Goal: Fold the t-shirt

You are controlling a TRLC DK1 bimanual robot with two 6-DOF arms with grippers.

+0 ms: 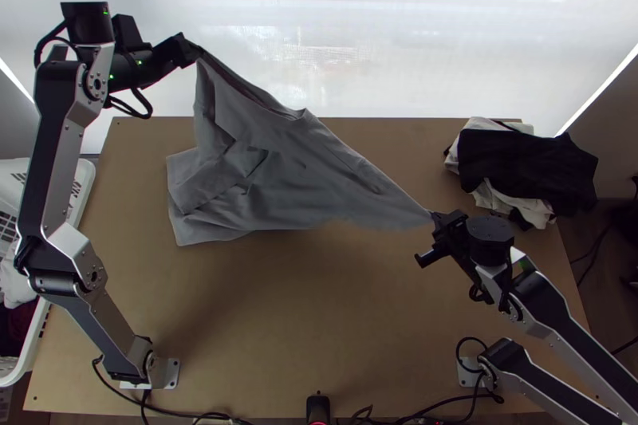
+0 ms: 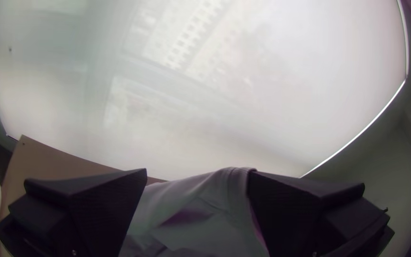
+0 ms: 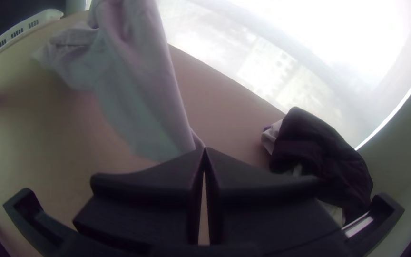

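The grey t-shirt (image 1: 263,162) is stretched between both grippers, with its bunched, folded left part on the table. At the upper left, my left gripper (image 1: 191,50) is beside its raised corner. In the left wrist view this gripper (image 2: 197,173) is open, its fingers wide apart, with t-shirt cloth (image 2: 196,209) between them and a hemmed edge against one finger. On the right, my right gripper (image 1: 438,222) has the t-shirt's drawn-out tip. In the right wrist view the gripper (image 3: 205,150) is shut on that narrow end of the t-shirt (image 3: 139,85).
A pile of black and white clothes (image 1: 526,166) lies at the table's far right corner. A white basket (image 1: 83,186) with clothes stands off the left edge. Bare tabletop (image 1: 295,305) lies in front of the t-shirt. A pale screen stands behind the table.
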